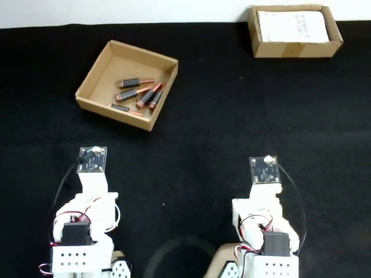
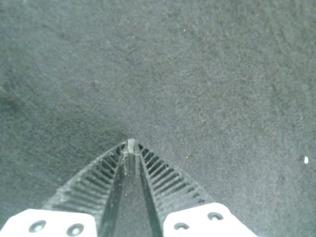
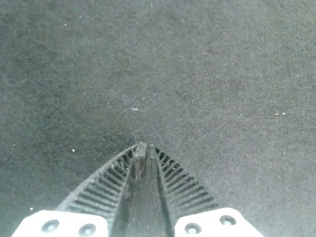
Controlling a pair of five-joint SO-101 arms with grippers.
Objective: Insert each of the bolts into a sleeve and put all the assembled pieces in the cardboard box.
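An open cardboard box [image 1: 93, 75] sits at the upper left of the black table, and several copper bolts in dark sleeves [image 1: 138, 92] lie inside it. Both arms are folded back at the near edge, well short of the box. My left gripper [image 2: 130, 144] is shut with nothing in it, its tips meeting just above the black cloth. My right gripper [image 3: 141, 146] is shut and empty too, over bare cloth. In the high view the left arm [image 1: 93, 159] stands at the lower left and the right arm [image 1: 265, 169] at the lower right.
A second cardboard box [image 1: 264, 49] holding a white sheet of paper [image 1: 293, 26] stands at the back right corner. Black cloth [image 1: 220, 116] covers the whole table between the arms and the boxes.
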